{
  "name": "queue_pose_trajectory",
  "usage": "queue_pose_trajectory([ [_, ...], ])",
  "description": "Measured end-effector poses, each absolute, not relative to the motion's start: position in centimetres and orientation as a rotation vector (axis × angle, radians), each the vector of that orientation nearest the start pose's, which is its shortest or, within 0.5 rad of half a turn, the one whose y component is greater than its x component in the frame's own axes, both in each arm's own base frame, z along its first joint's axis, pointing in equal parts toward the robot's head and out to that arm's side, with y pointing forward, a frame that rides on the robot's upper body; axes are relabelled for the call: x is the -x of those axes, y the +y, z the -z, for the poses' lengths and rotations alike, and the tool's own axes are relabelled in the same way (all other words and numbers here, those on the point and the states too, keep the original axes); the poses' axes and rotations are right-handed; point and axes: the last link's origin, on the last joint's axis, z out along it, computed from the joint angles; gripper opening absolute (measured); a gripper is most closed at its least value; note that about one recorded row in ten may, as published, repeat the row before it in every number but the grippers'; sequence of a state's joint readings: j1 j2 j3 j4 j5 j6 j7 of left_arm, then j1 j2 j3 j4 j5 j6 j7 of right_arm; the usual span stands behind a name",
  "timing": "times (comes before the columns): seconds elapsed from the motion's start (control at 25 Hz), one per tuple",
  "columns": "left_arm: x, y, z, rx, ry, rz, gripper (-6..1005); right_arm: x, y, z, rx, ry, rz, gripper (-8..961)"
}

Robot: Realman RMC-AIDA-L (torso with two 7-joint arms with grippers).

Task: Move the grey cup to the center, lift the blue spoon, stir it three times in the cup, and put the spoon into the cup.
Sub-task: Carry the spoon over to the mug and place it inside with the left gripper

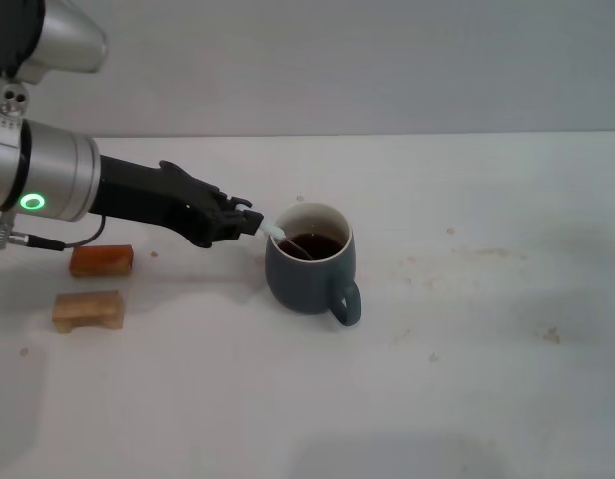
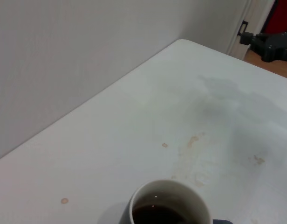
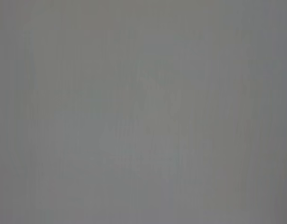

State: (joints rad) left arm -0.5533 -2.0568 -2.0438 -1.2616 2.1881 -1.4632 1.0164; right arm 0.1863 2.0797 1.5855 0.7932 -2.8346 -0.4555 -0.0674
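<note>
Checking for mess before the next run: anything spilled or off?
No fresh spill. The white table has faint brown stains right of the blue-grey ceramic mug. Left gripper holds the pale-blue-handled spoon slanting into the coffee.

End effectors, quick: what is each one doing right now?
Left end effector: closed on the blue spoon, its tip dipped in the grey cup.
Right end effector: shut, off at the table's far right side.

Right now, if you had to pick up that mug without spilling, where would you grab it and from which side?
Probably by the loop handle of the mug. It sticks out toward the front right, clear of everything, so come from that side. The rim is poor: the mug holds dark liquid, and the left end effector holds the spoon across its left edge.
</note>
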Motion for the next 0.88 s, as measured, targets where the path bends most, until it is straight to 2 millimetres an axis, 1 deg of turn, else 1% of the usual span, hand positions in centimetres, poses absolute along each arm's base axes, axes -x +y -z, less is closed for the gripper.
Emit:
queue_pose_trajectory([
  [0.08,17.9,37.2,-3.5,2.718,-0.703,0.157,200,-34.6,35.4,-4.1,1.466,0.686,-0.394,15],
  [0.2,17.6,37.3,-2.6,2.740,-0.701,0.164,201,-34.6,35.3,-4.1,1.466,0.686,-0.392,15],
  [0.28,17.6,37.3,-2.6,2.740,-0.701,0.164,201,-34.6,35.3,-4.1,1.467,0.685,-0.391,14],
  [0.32,17.5,37.3,-2.1,2.748,-0.697,0.169,201,-34.6,35.3,-4.1,1.467,0.685,-0.391,14],
  [0.4,17.3,37.4,-1.8,2.757,-0.691,0.172,202,-34.7,35.3,-4.1,1.470,0.684,-0.389,15],
  [0.76,16.7,37.6,-0.8,2.782,-0.688,0.198,203,-34.6,35.1,-4.2,1.468,0.679,-0.390,15],
  [0.88,16.4,38.1,-0.5,2.775,-0.680,0.215,204,-34.6,35.1,-4.2,1.469,0.677,-0.388,14],
])
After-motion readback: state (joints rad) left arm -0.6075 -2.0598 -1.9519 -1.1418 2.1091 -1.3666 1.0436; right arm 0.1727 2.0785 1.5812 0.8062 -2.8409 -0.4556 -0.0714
